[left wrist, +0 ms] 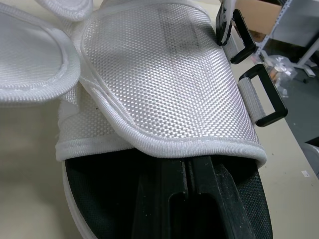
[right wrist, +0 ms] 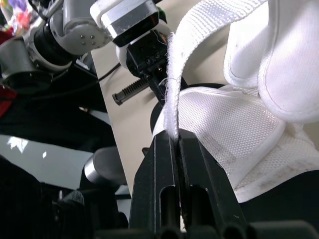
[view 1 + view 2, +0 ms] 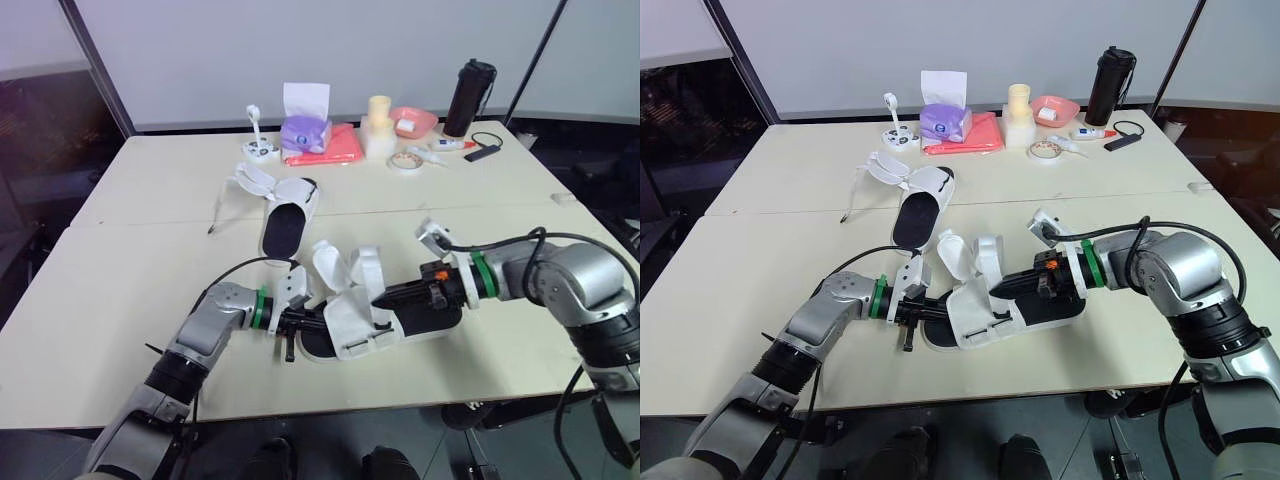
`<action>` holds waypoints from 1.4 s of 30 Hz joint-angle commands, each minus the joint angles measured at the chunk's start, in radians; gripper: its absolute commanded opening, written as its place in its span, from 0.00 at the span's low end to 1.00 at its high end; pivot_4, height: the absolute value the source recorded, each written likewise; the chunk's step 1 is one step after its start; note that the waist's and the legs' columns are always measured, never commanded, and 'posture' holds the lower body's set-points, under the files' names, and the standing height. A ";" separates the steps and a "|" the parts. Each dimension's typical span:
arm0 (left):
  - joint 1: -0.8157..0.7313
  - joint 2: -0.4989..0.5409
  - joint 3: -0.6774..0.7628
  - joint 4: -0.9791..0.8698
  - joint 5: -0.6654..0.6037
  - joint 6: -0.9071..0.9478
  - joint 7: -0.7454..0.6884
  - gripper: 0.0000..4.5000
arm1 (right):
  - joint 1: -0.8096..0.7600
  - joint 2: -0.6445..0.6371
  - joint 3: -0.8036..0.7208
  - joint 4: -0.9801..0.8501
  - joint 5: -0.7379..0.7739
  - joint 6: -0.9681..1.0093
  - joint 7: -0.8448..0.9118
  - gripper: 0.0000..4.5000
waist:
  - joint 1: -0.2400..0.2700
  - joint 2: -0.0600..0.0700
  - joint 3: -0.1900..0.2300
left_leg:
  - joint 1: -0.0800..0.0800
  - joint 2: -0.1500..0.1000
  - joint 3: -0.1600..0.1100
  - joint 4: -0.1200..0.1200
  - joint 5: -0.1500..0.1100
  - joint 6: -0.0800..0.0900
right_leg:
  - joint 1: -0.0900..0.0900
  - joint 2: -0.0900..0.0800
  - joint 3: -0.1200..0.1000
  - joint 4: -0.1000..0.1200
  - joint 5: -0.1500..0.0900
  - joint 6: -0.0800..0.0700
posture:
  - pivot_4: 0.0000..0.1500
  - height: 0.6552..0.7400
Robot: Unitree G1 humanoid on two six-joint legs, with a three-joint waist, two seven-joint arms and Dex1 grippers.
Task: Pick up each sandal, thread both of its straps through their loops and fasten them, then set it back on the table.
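The near sandal (image 3: 355, 330), white mesh over a black sole, lies at the front middle of the table (image 3: 120, 300). My left gripper (image 3: 298, 322) is shut, its fingers (image 1: 199, 199) lying on the black insole under the white flap (image 1: 164, 74) at the sandal's left end. Two black loops (image 1: 261, 94) hang at the flap's near side. My right gripper (image 2: 175, 137) comes in from the right and is shut on a white strap (image 2: 172, 74), which stands up from its tips. The second sandal (image 3: 285, 215) lies farther back with its straps loose.
At the back of the table stand a purple tissue box (image 3: 305, 130), a red cloth (image 3: 335, 148), a pale stacked container (image 3: 378, 125), a pink bowl (image 3: 413, 120), a tape roll (image 3: 405, 161) and a black bottle (image 3: 469, 97). The table's front edge runs just below the near sandal.
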 commanded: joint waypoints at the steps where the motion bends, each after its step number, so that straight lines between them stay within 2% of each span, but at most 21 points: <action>1: 0.019 0.008 0.007 -0.013 0.013 0.009 0.020 0.00 | -0.024 -0.018 0.009 0.000 -0.023 0.016 0.029 0.01 | 0.000 0.000 0.000 | 0.000 0.000 0.000 0.000 0.000 0.000 | 0.000 0.000 0.000 0.000 0.000 0.000 | 1.00 0.93; 28: 0.028 -0.004 0.004 -0.022 0.010 0.009 0.041 0.00 | -0.100 0.055 0.006 0.025 -0.039 0.098 0.066 0.01 | 0.001 0.000 0.000 | 0.000 0.000 0.000 0.000 0.000 0.000 | 0.000 0.000 0.000 0.000 0.000 0.000 | 1.00 0.93; 42: 0.036 -0.008 0.003 -0.032 0.009 0.010 0.050 0.00 | -0.085 0.033 0.038 0.010 -0.064 0.091 0.090 0.01 | 0.001 0.000 0.000 | 0.000 0.000 0.000 0.000 0.000 0.000 | 0.000 0.000 0.000 0.000 0.000 0.000 | 1.00 0.93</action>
